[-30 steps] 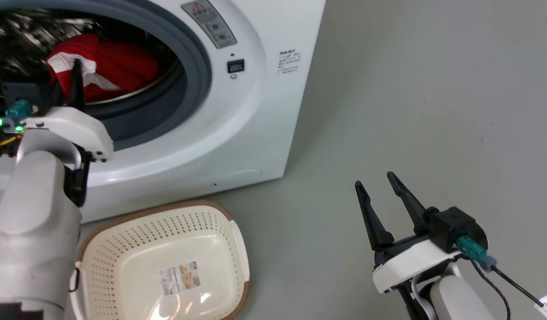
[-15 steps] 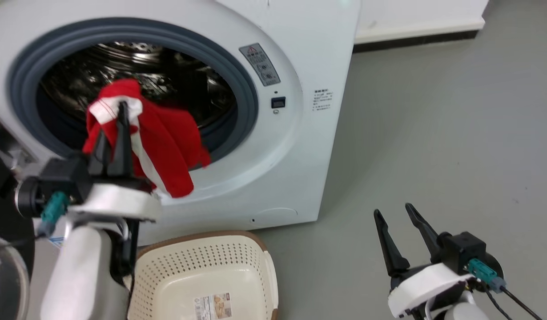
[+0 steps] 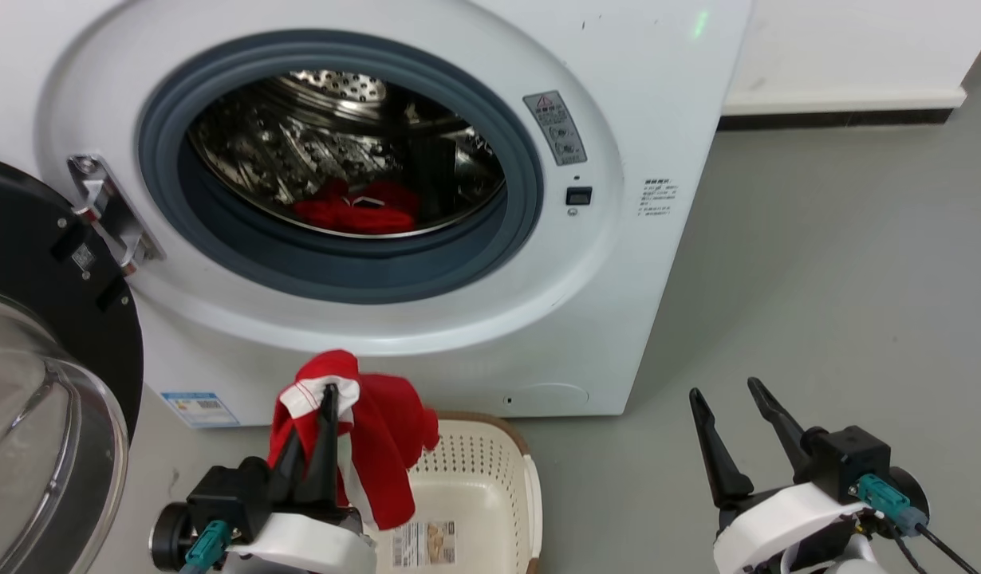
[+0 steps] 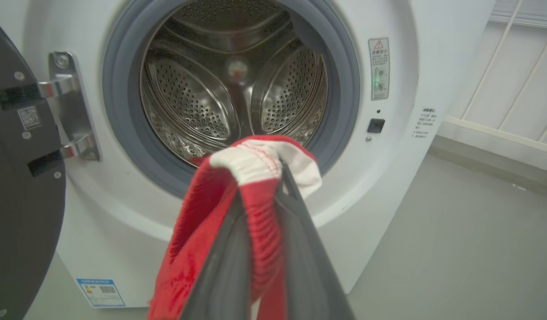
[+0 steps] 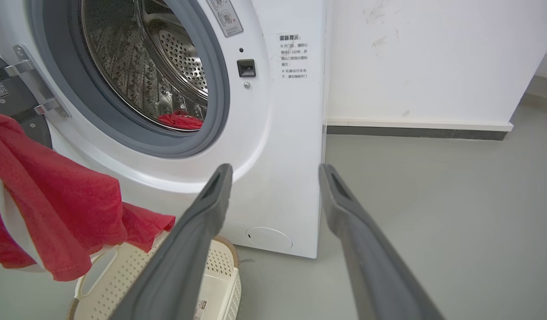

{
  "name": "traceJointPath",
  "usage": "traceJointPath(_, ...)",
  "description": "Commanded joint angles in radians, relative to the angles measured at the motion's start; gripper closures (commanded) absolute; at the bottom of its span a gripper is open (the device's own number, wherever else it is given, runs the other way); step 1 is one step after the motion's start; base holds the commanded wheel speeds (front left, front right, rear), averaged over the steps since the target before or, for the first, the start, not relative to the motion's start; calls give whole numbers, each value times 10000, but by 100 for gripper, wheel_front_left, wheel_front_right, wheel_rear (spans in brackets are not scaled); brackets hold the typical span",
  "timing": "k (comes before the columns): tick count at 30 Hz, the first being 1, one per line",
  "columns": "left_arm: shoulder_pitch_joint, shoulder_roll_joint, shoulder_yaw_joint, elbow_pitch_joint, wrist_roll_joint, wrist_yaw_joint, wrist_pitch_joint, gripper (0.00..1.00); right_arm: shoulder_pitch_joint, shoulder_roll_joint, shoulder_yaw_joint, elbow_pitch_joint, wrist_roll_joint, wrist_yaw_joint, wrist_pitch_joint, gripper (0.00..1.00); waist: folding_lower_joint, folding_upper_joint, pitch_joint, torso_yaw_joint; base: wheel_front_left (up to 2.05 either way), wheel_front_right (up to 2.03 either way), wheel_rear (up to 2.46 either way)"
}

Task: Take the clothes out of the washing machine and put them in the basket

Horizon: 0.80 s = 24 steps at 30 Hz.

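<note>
Grey floor (image 3: 817,279) runs along a white wall (image 3: 849,48), and the front-loading washing machine (image 3: 666,96) stands on it with its door (image 3: 28,239) swung wide to the left.

A red jersey (image 3: 379,446) with white trim hangs clear of the machine, clenched in the left tool (image 3: 319,414), whose two dark fingers are pinched together on the trimmed edge. The rest of the fabric drapes down to the right. It hangs over the near left part of the cream perforated basket (image 3: 533,486), which sits on the floor at the foot of the machine, just below the porthole. In the right wrist view the hem dips toward the basket's rim; I cannot tell whether it touches. Nothing lies inside the basket as far as its visible floor shows.

Further out, a second red garment (image 3: 355,214) lies crumpled at the bottom of the steel drum (image 3: 339,143), near its front lip. The right tool (image 3: 723,388) hovers over bare floor to the right of the machine, fingers spread, gripping nothing.

So the task looks under halfway: one piece is out but not yet dropped, and at least one more waits in the drum. The likely next need is to lower the jersey over the basket's middle and let go, then reach back in.
</note>
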Motion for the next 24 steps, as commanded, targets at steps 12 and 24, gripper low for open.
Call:
traceJointPath(12, -2113, -255, -319, 3817, -34, -503, -25, 100, -1159, 10, 331, -452, -2, -5, -97, 0, 3, -1, 3240, -105, 0, 0, 0)
traceJointPath(24, -5654, 438, -150, 9660, -293, -703, 252, 100, -2422, 13, 1076, 104, 483, -5, -784, 0, 3, -1, 5804, -1389, 0, 0, 0)
